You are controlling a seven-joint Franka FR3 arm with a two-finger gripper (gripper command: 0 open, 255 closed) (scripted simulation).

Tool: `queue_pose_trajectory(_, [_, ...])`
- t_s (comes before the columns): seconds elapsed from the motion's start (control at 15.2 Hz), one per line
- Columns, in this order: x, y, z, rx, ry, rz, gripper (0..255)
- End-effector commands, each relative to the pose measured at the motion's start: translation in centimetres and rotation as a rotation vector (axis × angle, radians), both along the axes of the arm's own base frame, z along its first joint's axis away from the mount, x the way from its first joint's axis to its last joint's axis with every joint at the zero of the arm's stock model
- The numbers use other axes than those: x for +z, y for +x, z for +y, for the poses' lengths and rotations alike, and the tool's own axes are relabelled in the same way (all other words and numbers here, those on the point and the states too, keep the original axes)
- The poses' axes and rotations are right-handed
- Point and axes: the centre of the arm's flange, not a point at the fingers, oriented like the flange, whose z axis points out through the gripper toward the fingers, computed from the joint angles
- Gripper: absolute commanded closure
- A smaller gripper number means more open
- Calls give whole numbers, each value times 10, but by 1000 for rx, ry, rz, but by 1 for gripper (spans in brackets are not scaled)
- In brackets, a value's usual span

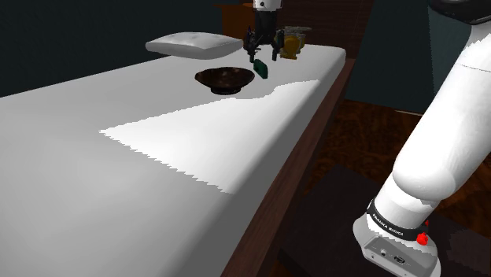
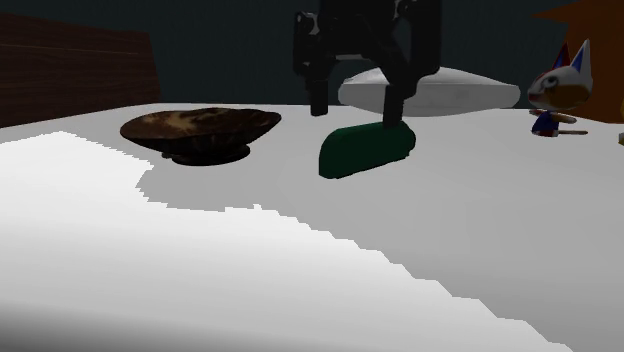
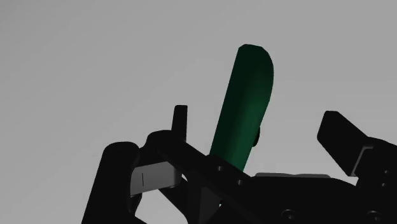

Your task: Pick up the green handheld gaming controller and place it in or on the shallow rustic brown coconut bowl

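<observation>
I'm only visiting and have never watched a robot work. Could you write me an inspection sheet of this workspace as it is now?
Surface: white bed top, part lit, part in shadow.
Job's things: green controller lies on the bed beside the brown bowl, apart from it; nothing seen in the bowl.
Clutter: pillow behind the bowl; small cat-like toy figure further along the bed.
Grippers: black gripper open, low over the controller, which sits between its fingers unclasped.
Cables: nothing seen.
Surroundings: dark wooden bed frame, dark walls.
</observation>
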Motion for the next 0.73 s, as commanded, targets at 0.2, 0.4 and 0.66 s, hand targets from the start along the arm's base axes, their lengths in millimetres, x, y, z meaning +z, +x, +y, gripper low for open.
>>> queue_pose_trajectory(0.2, [-20,11,-3,-14,0,-2,0])
queue_pose_trajectory(0.4, [-35,11,-3,-14,0,-2,0])
queue_pose_trajectory(0.66, [-38,11,-3,-14,0,-2,0])
